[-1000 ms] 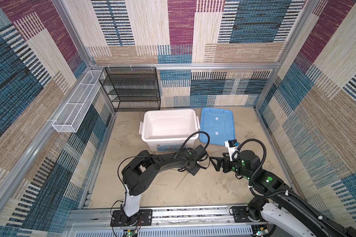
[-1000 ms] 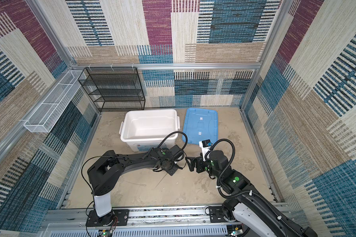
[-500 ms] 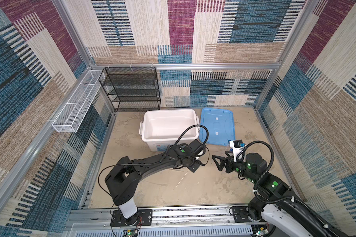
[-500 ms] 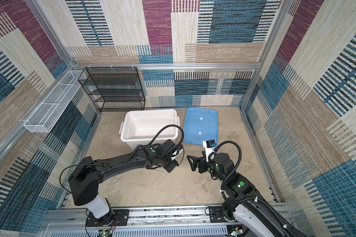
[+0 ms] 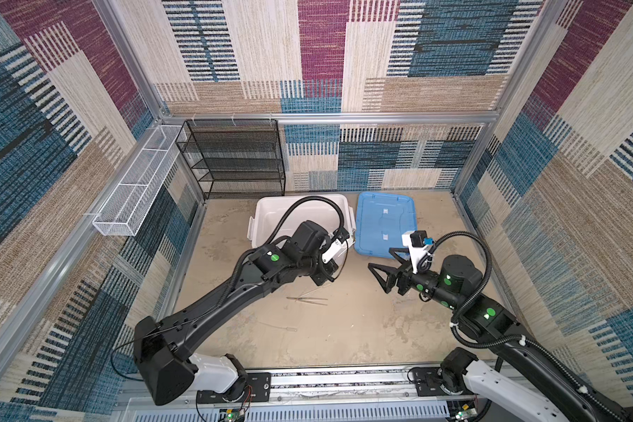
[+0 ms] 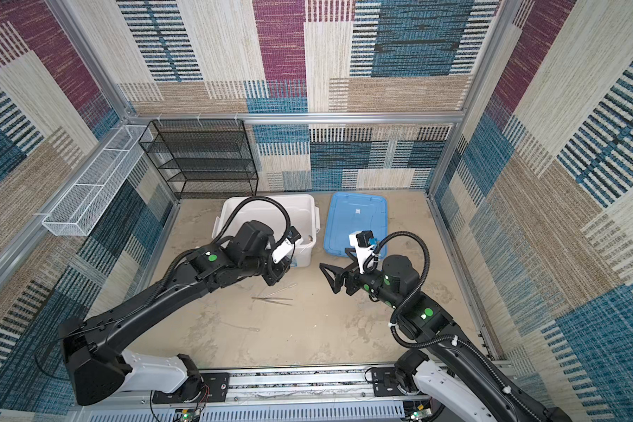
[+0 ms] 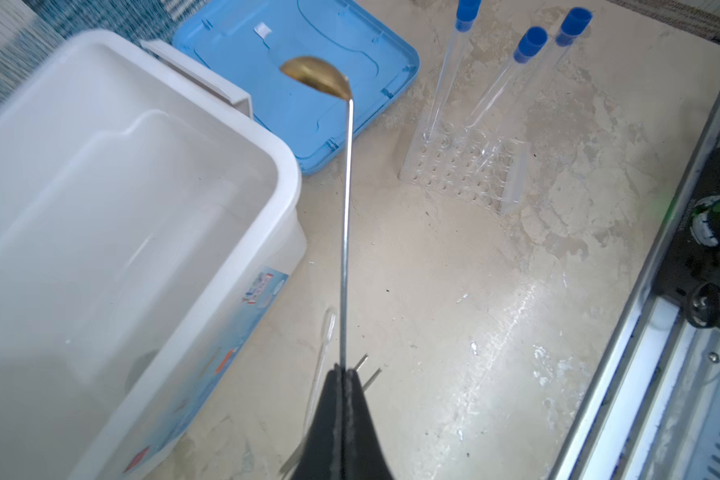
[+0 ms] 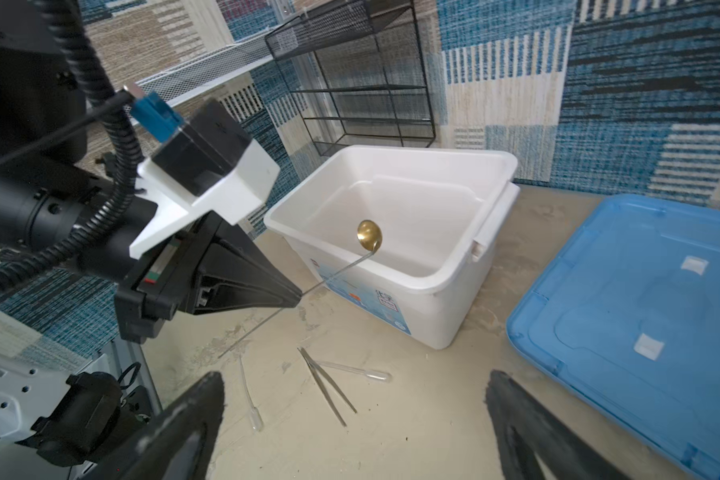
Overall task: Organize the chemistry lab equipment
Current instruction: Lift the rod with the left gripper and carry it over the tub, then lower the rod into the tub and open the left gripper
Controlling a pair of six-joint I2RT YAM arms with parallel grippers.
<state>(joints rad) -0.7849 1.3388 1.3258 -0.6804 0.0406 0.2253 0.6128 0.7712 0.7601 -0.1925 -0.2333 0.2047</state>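
Clamping the spoon-tipped rod (image 7: 344, 232) mid-shaft in left jaws, bowl end over the near rim of the white tub (image 8: 408, 279); right jaws released, empty.

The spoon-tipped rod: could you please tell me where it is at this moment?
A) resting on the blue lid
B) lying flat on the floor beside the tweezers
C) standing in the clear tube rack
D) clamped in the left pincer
D: the left pincer is shut on the spoon-tipped rod, whose brass bowl is raised near the white tub.
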